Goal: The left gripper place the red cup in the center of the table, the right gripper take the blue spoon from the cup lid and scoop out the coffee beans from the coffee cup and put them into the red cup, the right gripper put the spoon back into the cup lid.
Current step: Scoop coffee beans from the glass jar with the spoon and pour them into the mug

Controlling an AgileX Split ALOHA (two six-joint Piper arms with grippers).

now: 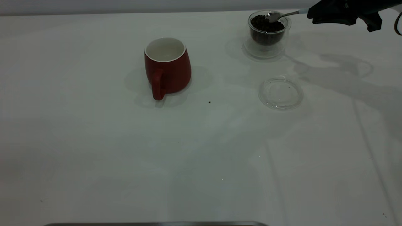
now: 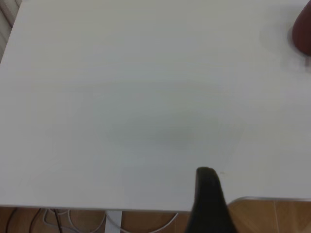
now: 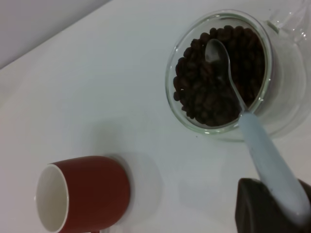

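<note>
spoon's over the beans, scoop is on

exterior: right gripper [image 1: 309, 12] pinches one blue spoon [image 1: 279, 15] over one coffee cup [image 1: 267, 33]; one red cup [image 1: 167, 66] mid-table [image 1: 94, 157], one cup lid [image 1: 280, 93] bare. left wrist: left fingers [image 2: 208, 199] parked, can't tell their state. right wrist: dig under coffee beans [image 3: 204, 97], lift level.

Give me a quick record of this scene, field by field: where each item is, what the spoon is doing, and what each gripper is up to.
red cup: upright mid-table, empty, handle toward camera
coffee cup: right of the red cup, farther back, holds coffee beans
blue spoon: bowl over the beans in the coffee cup, no beans in it
cup lid: flat on the table in front of the coffee cup, empty
right gripper: holds the spoon handle
left gripper: near the table edge, away from everything
</note>
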